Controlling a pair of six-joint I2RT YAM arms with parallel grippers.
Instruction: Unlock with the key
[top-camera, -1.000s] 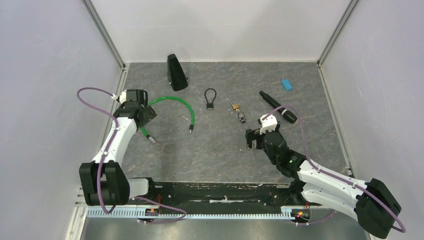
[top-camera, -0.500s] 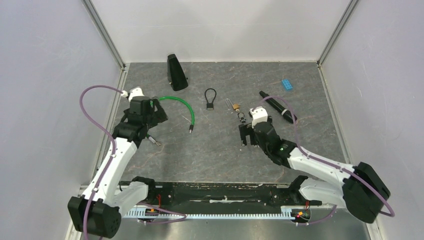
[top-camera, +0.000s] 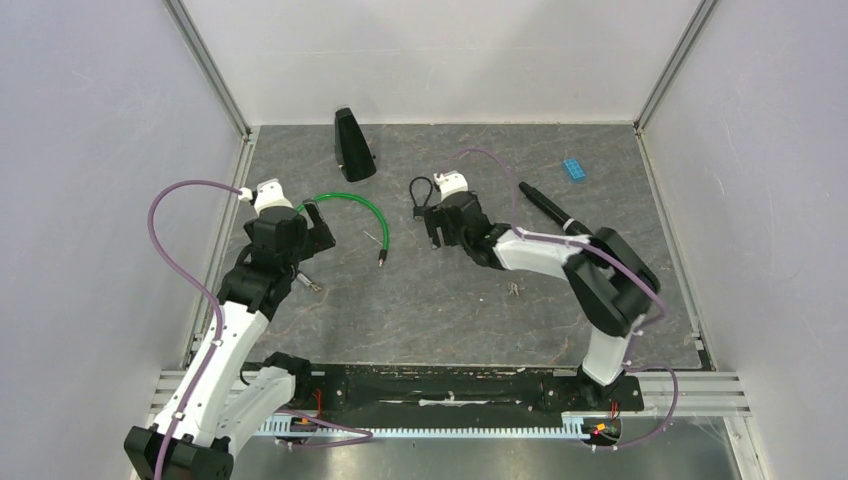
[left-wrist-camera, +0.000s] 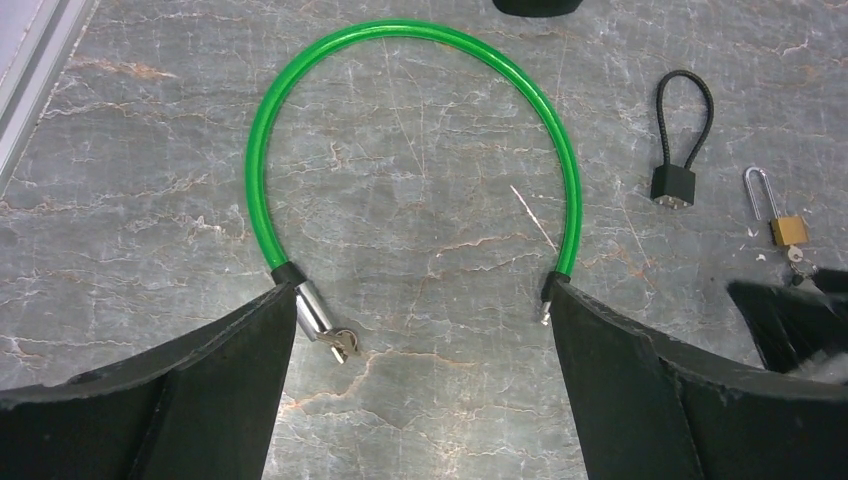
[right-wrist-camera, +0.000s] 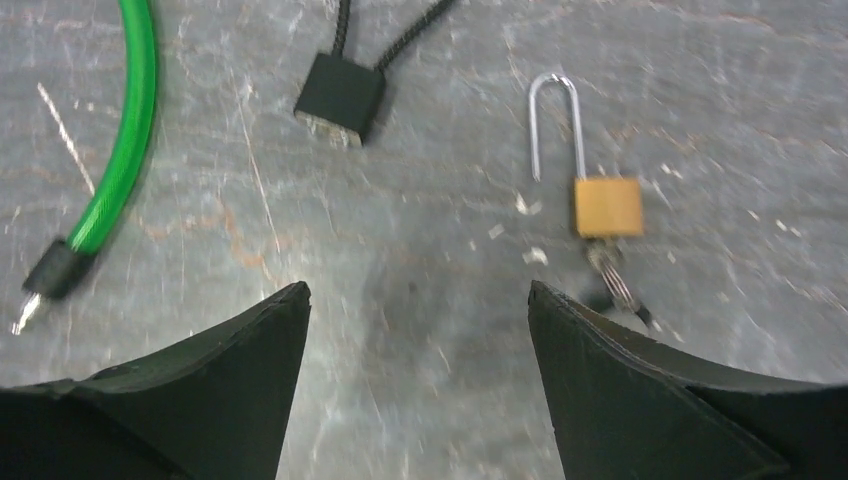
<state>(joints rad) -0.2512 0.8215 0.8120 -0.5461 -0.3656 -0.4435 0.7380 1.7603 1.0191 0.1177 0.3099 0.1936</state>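
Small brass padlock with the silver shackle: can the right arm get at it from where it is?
Probably yes. The right gripper hovers open just short of the brass padlock, which lies uncovered, apart from the black cable lock.

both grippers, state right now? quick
Left gripper: open, empty, over the green cable lock.
Right gripper: open, empty, near the brass padlock.
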